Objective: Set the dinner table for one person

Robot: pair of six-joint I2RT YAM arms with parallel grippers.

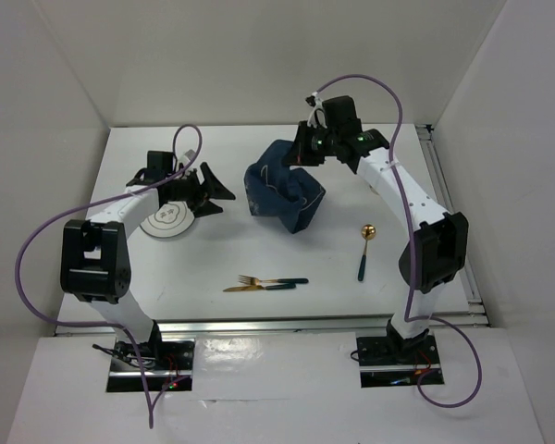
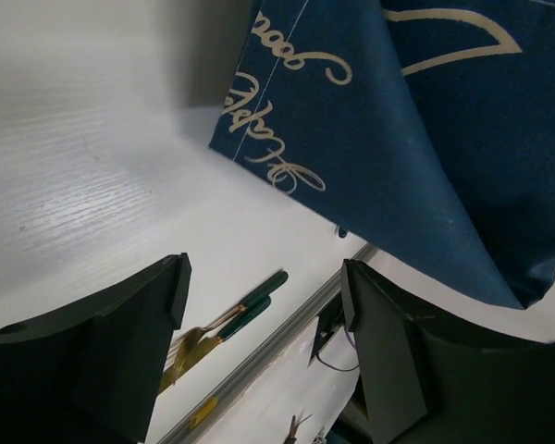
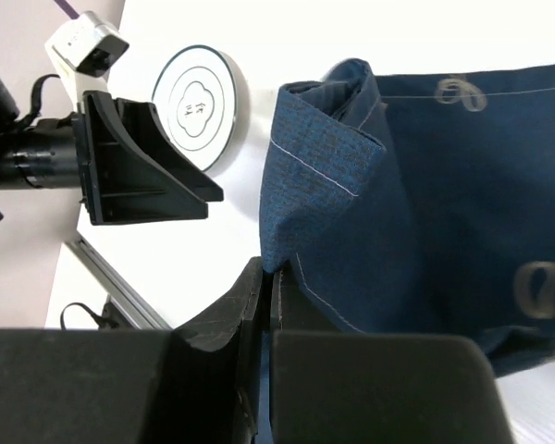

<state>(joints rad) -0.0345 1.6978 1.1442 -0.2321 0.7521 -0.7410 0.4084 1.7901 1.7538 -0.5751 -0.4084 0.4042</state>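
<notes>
Our dinner table (image 1: 259, 248) is the wide white top with metal rails that fills the middle of the overhead view, and both arms reach out over it from its near edge. On it we see a navy cloth placemat (image 1: 282, 192) with pale lettering, bunched up and partly lifted toward the far middle. We find the right gripper (image 3: 266, 280) clenched on a folded edge of that placemat, its two fingers pressed close with the cloth pinched between them. The left gripper (image 1: 219, 201) is released, its fingers spread wide with nothing between them. It hangs just left of the placemat, apart from it, over the right edge of a round white plate (image 1: 164, 222) marked with rings. Nearer the arms, a gold fork (image 1: 259, 279) and a gold knife (image 1: 245, 289) with dark green handles lie side by side. A spoon (image 1: 365, 248) with a gold bowl lies well to their right, its handle pointing toward the near edge.
</notes>
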